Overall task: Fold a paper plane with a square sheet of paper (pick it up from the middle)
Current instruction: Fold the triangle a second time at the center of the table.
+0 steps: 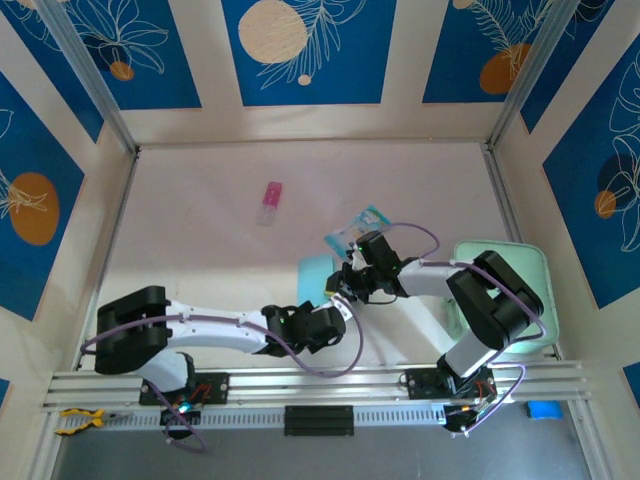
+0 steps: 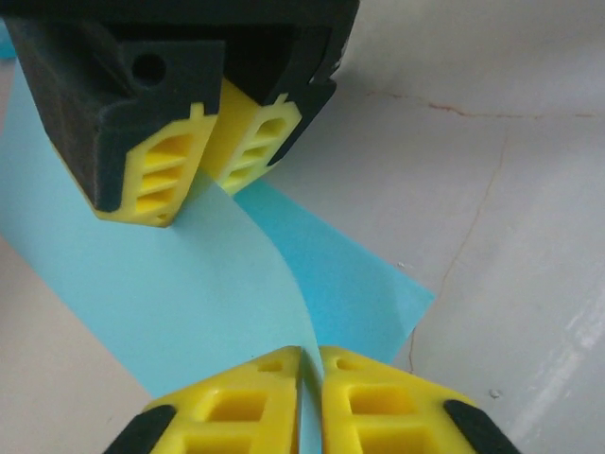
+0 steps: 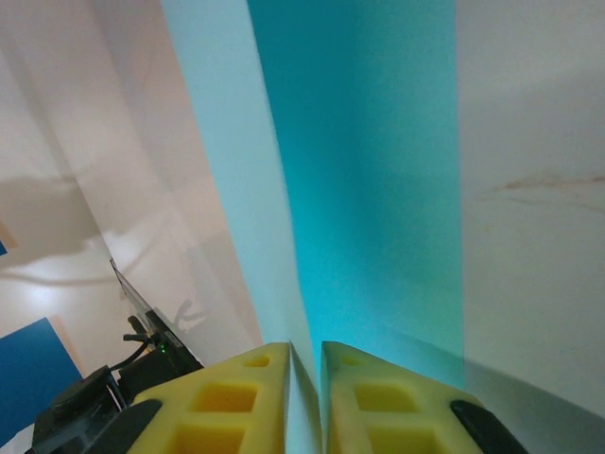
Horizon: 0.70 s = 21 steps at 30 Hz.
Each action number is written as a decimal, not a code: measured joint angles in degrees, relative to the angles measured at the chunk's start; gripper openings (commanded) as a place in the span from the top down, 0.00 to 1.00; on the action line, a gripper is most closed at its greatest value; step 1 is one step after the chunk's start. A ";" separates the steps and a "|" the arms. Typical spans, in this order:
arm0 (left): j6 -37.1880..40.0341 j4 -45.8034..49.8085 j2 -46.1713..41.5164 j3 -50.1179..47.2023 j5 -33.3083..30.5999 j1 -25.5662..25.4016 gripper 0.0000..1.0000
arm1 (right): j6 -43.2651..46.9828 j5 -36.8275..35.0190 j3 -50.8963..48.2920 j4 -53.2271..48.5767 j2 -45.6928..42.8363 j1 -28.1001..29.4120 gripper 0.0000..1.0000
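The square sheet of paper [image 1: 313, 270] is light blue and lies on the table between the two arms, with part of it lifted into a curved fold. In the left wrist view my left gripper [image 2: 310, 359] is shut on the raised edge of the sheet [image 2: 189, 284]. My right gripper [image 2: 203, 186] is at the same fold from the far side. In the right wrist view my right gripper [image 3: 304, 352] is slightly open around the sheet [image 3: 369, 189], which rises straight ahead of it. From above, the left gripper [image 1: 336, 315] and right gripper [image 1: 346, 287] meet over the paper. No folded plane is in sight.
A teal-and-clear printed packet [image 1: 360, 226] lies just behind the right gripper. A small pink object [image 1: 270, 203] sits farther back on the table. The pale mint-green bin [image 1: 520, 270] lies under the right arm at the right. Frame rails bound the table.
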<state>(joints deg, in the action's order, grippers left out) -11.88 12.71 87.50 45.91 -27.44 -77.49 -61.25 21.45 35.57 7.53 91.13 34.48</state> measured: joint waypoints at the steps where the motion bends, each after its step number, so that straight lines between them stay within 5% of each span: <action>1: -0.13 0.09 -0.15 0.00 0.39 0.20 0.96 | 0.00 -0.24 0.00 -0.57 -0.70 0.00 0.74; 5: -2.14 0.22 -2.75 0.00 6.60 3.10 1.00 | 0.44 -3.48 -0.26 -5.03 -5.86 0.00 0.62; 13: -9.14 -3.89 -8.46 -1.55 23.52 12.20 1.00 | 0.44 -11.89 -4.44 -16.63 -22.05 -1.22 0.60; 17: -12.28 -4.96 -8.22 -2.69 29.29 13.92 1.00 | 0.55 -13.33 -6.58 -19.80 -26.71 -1.51 0.64; 21: -14.78 -5.35 -8.20 -3.02 31.93 14.56 1.00 | -0.66 -13.38 -9.68 -19.69 -29.09 -0.22 0.79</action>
<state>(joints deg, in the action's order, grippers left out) -26.65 7.35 79.31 42.89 4.49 -62.94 -61.91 8.08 25.89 -12.16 62.04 34.26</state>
